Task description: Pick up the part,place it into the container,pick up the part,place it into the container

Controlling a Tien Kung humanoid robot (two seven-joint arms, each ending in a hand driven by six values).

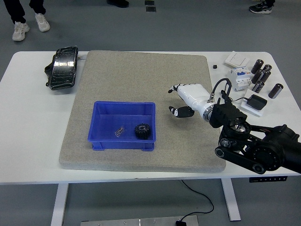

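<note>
A blue container (101, 123) sits on the grey mat (141, 75). Inside it lie a black gear (142, 130) and a small metal part (119, 132). My right hand (183, 100), white with black fingertips, hovers over the mat to the right of the container, clear of it. Its fingers are spread and hold nothing. The black right arm (256, 146) comes in from the lower right. The left arm is out of view.
A black bag (62, 68) lies at the table's far left. At the far right stand several black cylinders (261, 76), a white breaker (238, 76), a black adapter (257, 101) with cable and a white switch plate (236, 59). A person's feet (29, 26) show on the floor beyond.
</note>
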